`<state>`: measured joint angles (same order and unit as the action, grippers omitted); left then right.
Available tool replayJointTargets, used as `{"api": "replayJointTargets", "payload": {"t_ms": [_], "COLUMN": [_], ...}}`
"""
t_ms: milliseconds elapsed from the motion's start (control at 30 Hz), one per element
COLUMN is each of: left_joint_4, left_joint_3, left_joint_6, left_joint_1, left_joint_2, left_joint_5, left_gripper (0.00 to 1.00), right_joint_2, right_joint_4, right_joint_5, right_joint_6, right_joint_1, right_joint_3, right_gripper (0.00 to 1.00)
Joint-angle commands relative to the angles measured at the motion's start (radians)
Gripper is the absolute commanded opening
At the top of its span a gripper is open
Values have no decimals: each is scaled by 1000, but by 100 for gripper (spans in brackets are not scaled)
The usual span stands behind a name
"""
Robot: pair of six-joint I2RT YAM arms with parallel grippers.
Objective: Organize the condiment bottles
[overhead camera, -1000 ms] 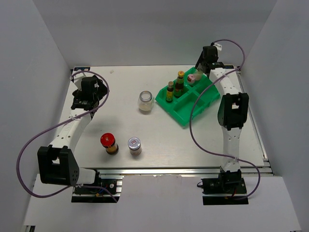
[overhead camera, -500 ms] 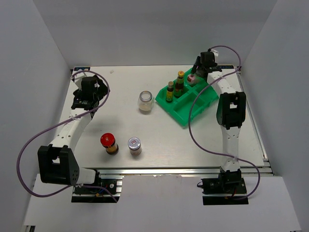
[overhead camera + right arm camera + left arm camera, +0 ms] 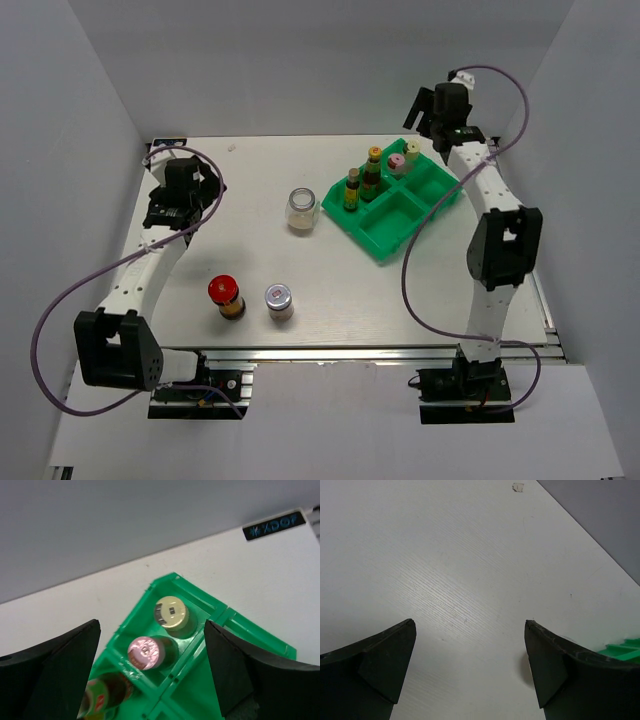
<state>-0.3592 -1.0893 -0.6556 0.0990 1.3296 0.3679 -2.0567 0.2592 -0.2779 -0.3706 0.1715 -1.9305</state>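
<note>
Shakers in tray: yellow-green-capped shaker (image 3: 171, 613) and pink-capped shaker (image 3: 145, 652) stand side by side in the green tray (image 3: 240, 630), below the right gripper (image 3: 428, 118). Its jaws are spread wide, touching neither. Left gripper (image 3: 470, 625) hangs over the table (image 3: 445, 555), jaws wide, empty.

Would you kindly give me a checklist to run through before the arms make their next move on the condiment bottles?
1. The right pincer is open, clear of the shakers: ok.
2. The yellow-green-capped shaker and pink-capped shaker stand upright, sharing one compartment of the green tray: ok.
3. Both yellow-capped bottles stand upright in the tray: ok.
4. The left pincer is open over bare table: ok.
5. Every bottle is in the tray: not ok; the clear glass jar, red-lidded jar and silver-lidded jar stand on the table.
6. Room is left in the tray: ok, two compartments look empty.
</note>
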Motion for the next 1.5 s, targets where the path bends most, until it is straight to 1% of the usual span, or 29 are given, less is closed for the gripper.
{"api": "replayJointTargets", "payload": {"t_ms": [0,33,67,133,167,233,267,333,367,400,433,467,500,533,567,600,633,667,733,767,800,833,900,967,1033,1233,1467], "left_joint_4": [-30,-26,-18,-29,-53,-93,-109,-153,-173,-197,-249,-277,-308,-366,-395,-417,-453,-471,-512,-543,-552,-551,-532,-518,-517,-512,-497], "left_joint_3": [6,23,55,80,98,111,118,143,152,167,173,178,180,181,181,181,184,184,174,158,152,154,160,160,155,155,161], "left_joint_6": [-32,-38,-39,-50,-61,-68,-68,-59,-50,-47,-44,-26,-18,-10,7,14,22,27,22,13,4,-4,-10,-16,-18,-7,4], "left_joint_1": [-7,-5,-5,-7,-7,-4,-4,-4,-2,-1,-1,-1,-1,-1,-2,-1,-1,-2,-1,-1,-2,-2,-2,-2,-2,-2,-2], "left_joint_2": [-98,-113,-142,-167,-178,-208,-219,-266,-288,-335,-358,-381,-403,-444,-463,-480,-512,-523,-529,-526,-524,-524,-535,-547,-553,-572,-567], "left_joint_5": [-33,-47,-82,-104,-124,-148,-176,-201,-207,-199,-192,-184,-161,-149,-136,-103,-80,-51,15,22,20,-1,-29,-38,-32,-20,-15], "left_gripper": [98,98,98,98,98,98,98,98,98,98,98,98,98,98,98,98,98,98,98,98,98,98,98,98,98,98,98], "right_joint_2": [179,252,291,398,424,489,507,558,569,589,596,599,604,609,610,609,596,584,528,505,477,422,330,268,184,78,4], "right_joint_4": [-58,-72,-90,-126,-124,-97,-91,-89,-92,-95,-97,-104,-113,-127,-180,-219,-245,-267,-327,-345,-397,-426,-463,-468,-433,-443,-488], "right_joint_5": [69,98,147,164,169,155,149,144,151,154,164,225,271,337,420,442,454,468,468,468,456,415,390,318,284,209,224], "right_joint_6": [41,50,65,133,157,220,238,274,288,309,321,335,351,366,401,413,429,452,455,453,443,424,421,424,412,339,309], "right_joint_1": [5,11,38,87,155,235,319,403,484,525,563,632,661,724,758,790,825,889,942,982,999,1029,1054,1088,1096,1097,1097], "right_joint_3": [56,133,180,263,316,358,405,467,519,543,565,582,620,639,659,703,714,722,714,709,703,682,641,570,488,412,386], "right_gripper": [89,89,89,89,89,89,89,89,90,89,89,89,89,89,89,89,89,89,89,89,89,89,89,89,89,89,89]}}
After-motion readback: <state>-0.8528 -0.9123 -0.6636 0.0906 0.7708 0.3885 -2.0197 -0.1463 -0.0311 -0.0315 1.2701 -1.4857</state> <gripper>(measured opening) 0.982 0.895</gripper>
